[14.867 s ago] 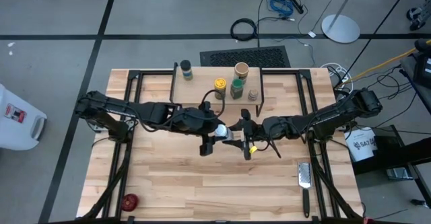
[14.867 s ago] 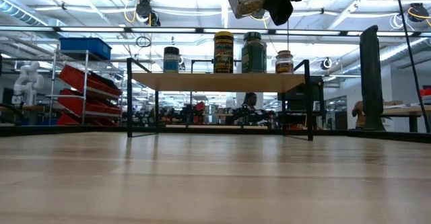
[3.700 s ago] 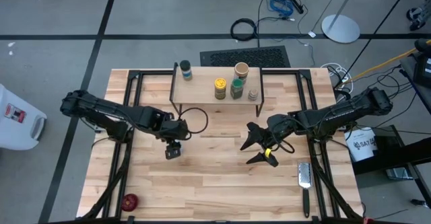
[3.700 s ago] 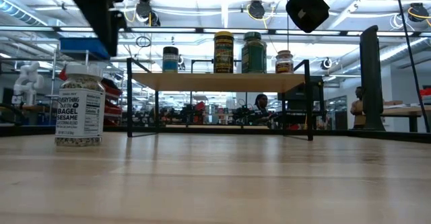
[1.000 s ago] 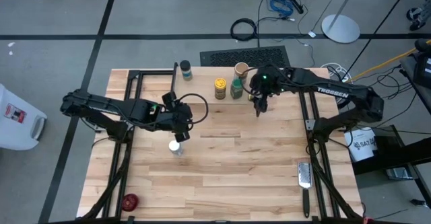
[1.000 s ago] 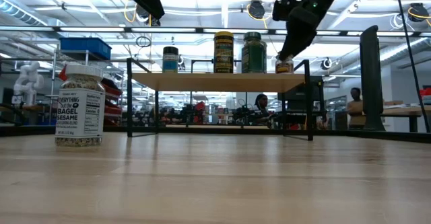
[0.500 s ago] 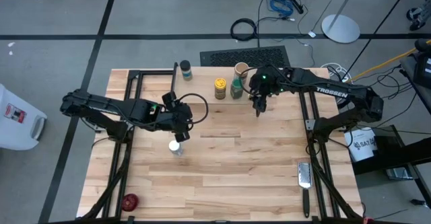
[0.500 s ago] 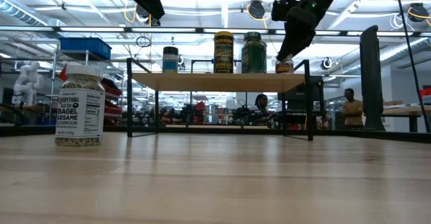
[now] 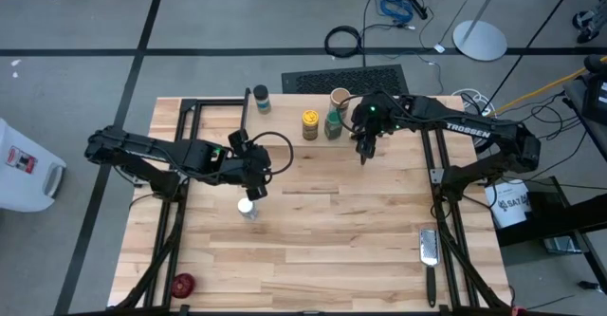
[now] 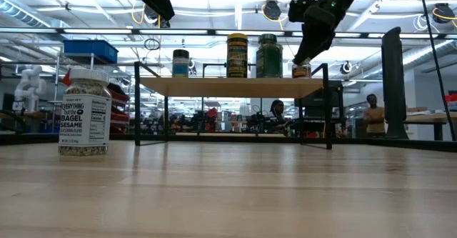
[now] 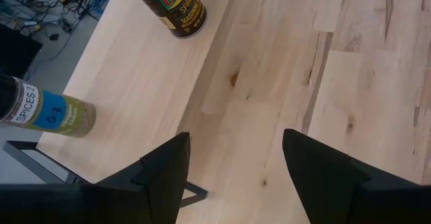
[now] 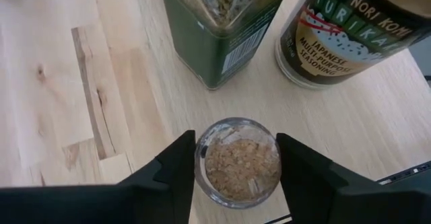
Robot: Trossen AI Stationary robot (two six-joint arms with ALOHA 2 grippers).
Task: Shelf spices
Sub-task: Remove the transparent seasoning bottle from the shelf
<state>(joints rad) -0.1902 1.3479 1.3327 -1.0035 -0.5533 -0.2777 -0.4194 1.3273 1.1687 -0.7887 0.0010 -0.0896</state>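
Note:
A small clear jar of tan spice stands on the wood shelf at its right end, between the fingers of my right gripper, seen in the low view right above it. Beside it stand a green jar and a furikake jar. A yellow jar and a dark-lidded jar are also on the shelf. The white-capped jar stands on the table. My left gripper hovers open above the table in front of the shelf. My right gripper has the small clear jar pinched between its two fingers, which lie against opposite sides of its round wall. The fingers come slanting down from above from the right, on the table's far side. The jar stands upright on the shelf top.
A flat metal grater lies near the table's right front edge. A small red round object sits at the front left. Black frame rails run along both table sides. Bare wood lies between the white-capped jar and the grater.

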